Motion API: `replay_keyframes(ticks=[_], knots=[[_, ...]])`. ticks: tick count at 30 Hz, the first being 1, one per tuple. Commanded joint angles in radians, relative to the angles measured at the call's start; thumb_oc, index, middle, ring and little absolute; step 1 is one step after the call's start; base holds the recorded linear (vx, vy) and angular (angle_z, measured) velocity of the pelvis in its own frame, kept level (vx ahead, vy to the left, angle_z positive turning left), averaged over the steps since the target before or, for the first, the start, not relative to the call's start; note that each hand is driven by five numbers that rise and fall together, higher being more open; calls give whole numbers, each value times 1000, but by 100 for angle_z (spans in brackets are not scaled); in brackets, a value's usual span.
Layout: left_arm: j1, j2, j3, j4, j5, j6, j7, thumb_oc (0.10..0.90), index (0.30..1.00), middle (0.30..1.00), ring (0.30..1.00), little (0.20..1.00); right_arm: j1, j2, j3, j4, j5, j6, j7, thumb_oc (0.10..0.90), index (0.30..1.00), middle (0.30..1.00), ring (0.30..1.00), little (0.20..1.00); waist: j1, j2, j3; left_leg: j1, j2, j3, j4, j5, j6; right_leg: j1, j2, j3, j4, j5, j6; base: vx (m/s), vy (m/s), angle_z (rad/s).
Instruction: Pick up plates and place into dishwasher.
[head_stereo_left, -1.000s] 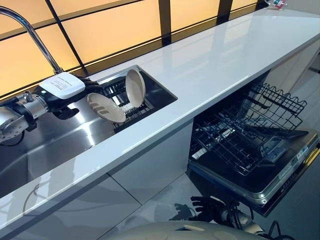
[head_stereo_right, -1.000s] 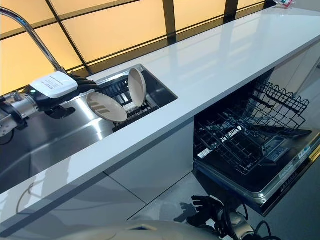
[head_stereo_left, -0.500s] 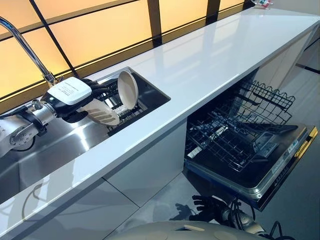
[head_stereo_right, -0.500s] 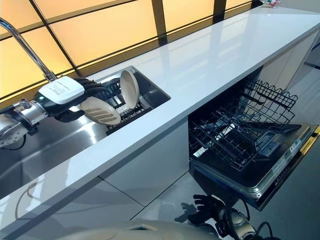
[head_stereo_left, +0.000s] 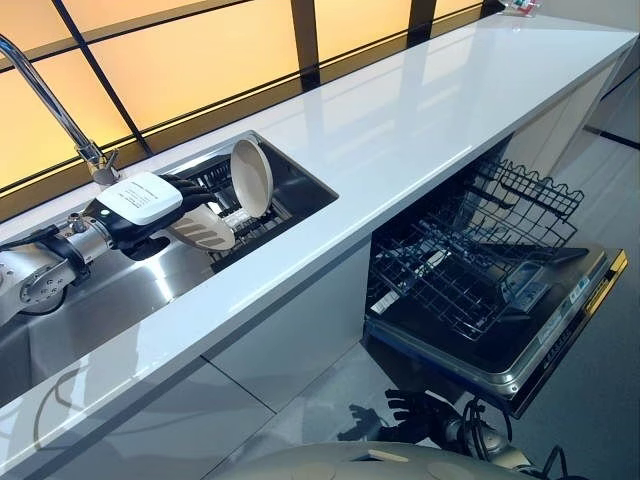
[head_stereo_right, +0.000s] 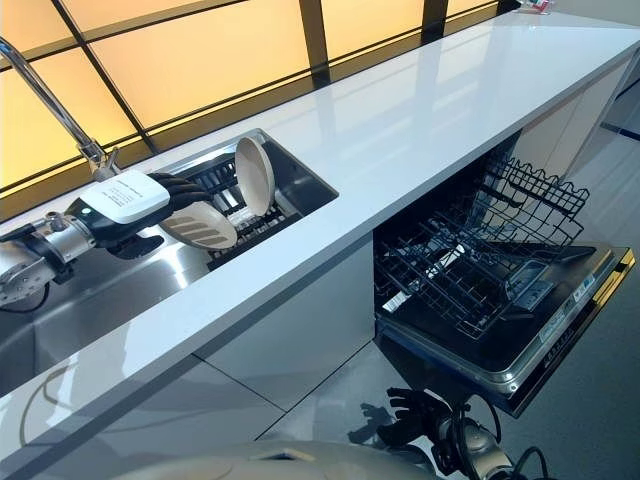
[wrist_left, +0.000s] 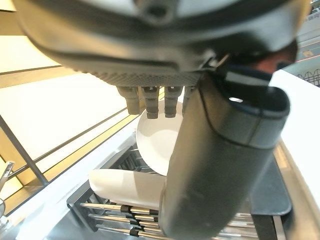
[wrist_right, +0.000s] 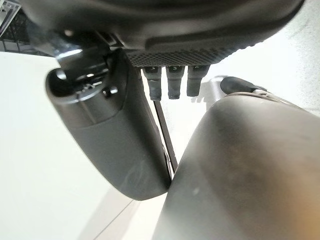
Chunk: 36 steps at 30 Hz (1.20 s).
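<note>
A cream plate (head_stereo_left: 207, 229) striped by finger shadows lies tilted over the dark rack (head_stereo_left: 228, 185) in the steel sink (head_stereo_left: 100, 290). My left hand (head_stereo_left: 150, 205) is open around this plate, thumb below and fingers over its far rim; the left wrist view shows it (wrist_left: 125, 187) behind the thumb. A second cream plate (head_stereo_left: 250, 178) stands upright in the rack just beyond. The dishwasher (head_stereo_left: 520, 350) is open at the right, its wire basket (head_stereo_left: 450, 270) pulled out. My right hand (head_stereo_left: 415, 410) hangs low near the floor, open and holding nothing.
A curved tap (head_stereo_left: 50, 100) rises at the sink's back left. The long white countertop (head_stereo_left: 420, 110) runs to the far right, above the dishwasher. An upper wire basket (head_stereo_left: 530, 195) sits behind the lower one. The lowered dishwasher door juts into the floor space.
The camera has shifted. My left hand has come down closer to the tilted plate. The right hand stays low.
</note>
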<state>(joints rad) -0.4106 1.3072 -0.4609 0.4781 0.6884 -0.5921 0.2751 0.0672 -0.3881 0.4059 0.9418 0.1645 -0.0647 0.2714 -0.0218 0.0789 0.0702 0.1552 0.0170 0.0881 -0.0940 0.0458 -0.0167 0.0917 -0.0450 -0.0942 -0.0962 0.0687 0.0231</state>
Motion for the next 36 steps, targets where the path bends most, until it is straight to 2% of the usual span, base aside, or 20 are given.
replay_keyframes(ticks=[1, 12, 17, 26, 36], knots=[[-86, 91, 191, 43, -43, 46, 33, 800, 900, 900, 900, 900, -4, -26, 24, -52, -18, -26, 18, 800, 900, 900, 900, 900, -15, -9, 4, -3, -47, -14, 7, -50, 30, 35, -54, -24, 9, 14, 87, 0, 0, 0], [-77, 45, 174, 83, -19, 67, 38, 800, 900, 900, 900, 900, -3, -35, 23, -65, -17, -13, 6, 800, 900, 900, 900, 900, -24, -11, 15, -4, -49, -10, 7, -50, 31, 32, -57, -18, 9, 18, 91, 7, 16, 0], [-70, 22, 167, 95, -7, 93, 30, 800, 900, 900, 900, 900, 3, -39, 13, -64, -11, -22, -1, 800, 900, 900, 900, 900, -34, -17, 29, -4, -48, -4, 7, -52, 33, 26, -57, -6, 9, 22, 92, 2, 6, 0], [-60, -23, 159, 131, -64, 148, -3, 800, 900, 900, 900, 900, 3, -49, 2, -76, -11, -25, -11, 800, 900, 900, 900, 900, -44, -26, 52, -8, -43, 9, 7, -47, 34, 16, -56, 6, 9, 29, 93, -3, 15, -3], [-95, -41, 121, 137, -60, 190, -20, 800, 900, 900, 900, 900, -2, -58, -3, -81, -14, -33, -17, 800, 900, 900, 900, 900, -50, -27, 72, -11, -41, 15, 7, -43, 34, 10, -62, 13, 9, 36, 98, -4, 13, -4]])
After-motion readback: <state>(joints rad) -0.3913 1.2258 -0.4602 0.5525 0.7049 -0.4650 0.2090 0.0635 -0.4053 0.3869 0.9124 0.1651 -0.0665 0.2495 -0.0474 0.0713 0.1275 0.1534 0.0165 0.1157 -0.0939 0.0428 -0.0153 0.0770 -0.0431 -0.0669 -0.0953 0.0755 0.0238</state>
